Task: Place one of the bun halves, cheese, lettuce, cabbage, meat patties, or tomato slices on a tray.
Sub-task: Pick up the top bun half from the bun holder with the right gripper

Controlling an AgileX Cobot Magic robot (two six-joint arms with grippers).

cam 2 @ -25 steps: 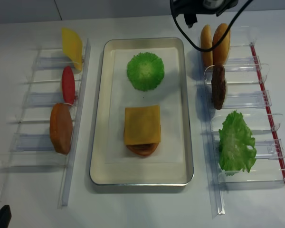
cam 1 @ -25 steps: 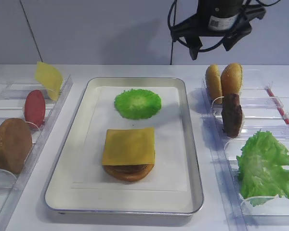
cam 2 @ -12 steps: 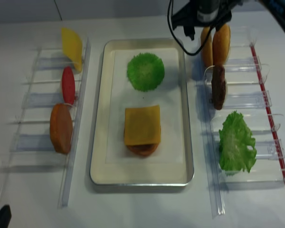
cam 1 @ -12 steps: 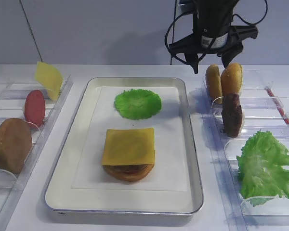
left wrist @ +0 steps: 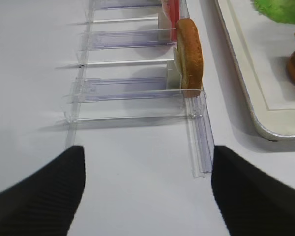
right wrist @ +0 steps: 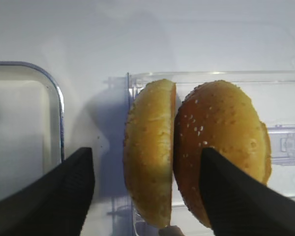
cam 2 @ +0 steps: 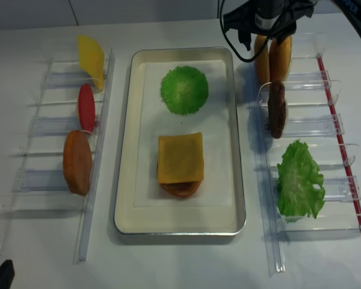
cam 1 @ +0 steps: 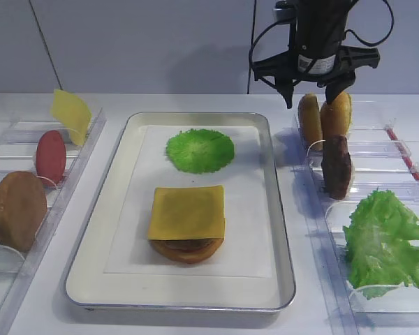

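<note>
Right hand [right wrist: 146, 189] spread wide over the far right rack [cam 1: 377, 115], holding nothing: left finger [right wrist: 59, 184] down in the gap between tray rim and rack, right finger [right wrist: 236, 191] lying across the face of the seeded bun [right wrist: 221, 142], so only the nearer bun [right wrist: 150, 152] sits between them. Placed that way, probably, to pinch the one standing half by its flat sides and leave its neighbour behind. Buns propped on edge, touching each other, presumably so that fingers can slide down either side. Same idea further out: patty [cam 1: 336, 166] upright in the next slot, lettuce [cam 1: 385, 241] leaning in the nearest; across the counter [cam 1: 195, 317], cheese [cam 1: 70, 115], tomato [cam 1: 50, 156] and a plain brown disc [cam 1: 17, 210] standing in the left rack. On the tray [cam 1: 279, 230], a green ruffled round [cam 1: 200, 150] lying flat and a cheese square [cam 1: 187, 211] draped over a stack beneath. Left hand [left wrist: 147, 189] open and empty, hovering low over bare counter near that rack's end. Hard to make out: whether the right finger actually touches the seeded bun, what lies under the cheese square beyond a brown edge, and the fingertips themselves, cut off at the bottom of both wrist views.
</note>
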